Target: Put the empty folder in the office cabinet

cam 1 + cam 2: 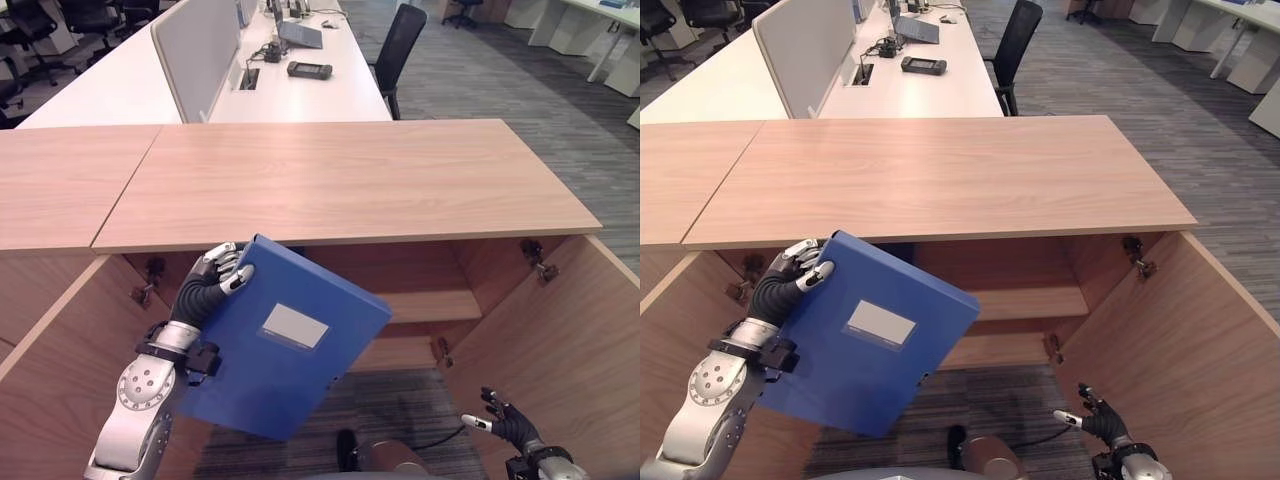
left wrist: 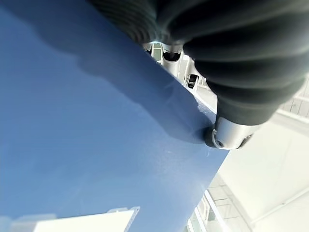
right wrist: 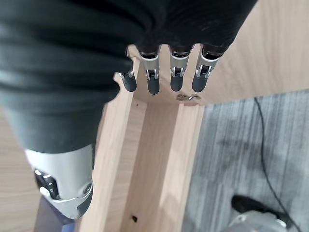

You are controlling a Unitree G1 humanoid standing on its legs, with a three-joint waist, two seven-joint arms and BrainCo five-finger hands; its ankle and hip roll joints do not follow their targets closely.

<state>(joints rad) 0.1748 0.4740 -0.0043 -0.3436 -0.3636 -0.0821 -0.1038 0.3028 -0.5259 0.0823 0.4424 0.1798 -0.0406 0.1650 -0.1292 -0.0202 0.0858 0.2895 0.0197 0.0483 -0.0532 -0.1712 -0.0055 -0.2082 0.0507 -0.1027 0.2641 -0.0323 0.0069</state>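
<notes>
Left robot hand point(image 1: 215, 272): one, silver fingers with dark tips, dark ribbed cover; fingers and thumb curled over the upper left corner of the folder, gripping it.

Folder point(image 1: 285, 345): one, rigid blue box type, smooth matte board, rectangular with a thick spine; one pale rectangular label point(image 1: 295, 326) on its face. Held tilted in the air at the left of the open cabinet front, upper corner just under the edge of the top panel, lower corner hanging over the carpet.

Cabinet point(image 1: 350, 180): one, light wood-grain laminate, flat rectangular top panel; two doors swung open toward the near side, left door point(image 1: 60, 380) and right door point(image 1: 570, 350); inner shelf point(image 1: 430, 305) of the same laminate at centre right; dark metal hinges on the inner side walls.

Carpet point(image 1: 400, 410): grey, fine-striped, below the cabinet opening.

Right robot hand point(image 1: 505, 418): one, near right, low beside the right door; fingers straight and relaxed, holding nothing, touching nothing.

Far: white counter point(image 1: 300, 95) with a grey divider panel, one black office chair point(image 1: 398, 50) to its right.
</notes>
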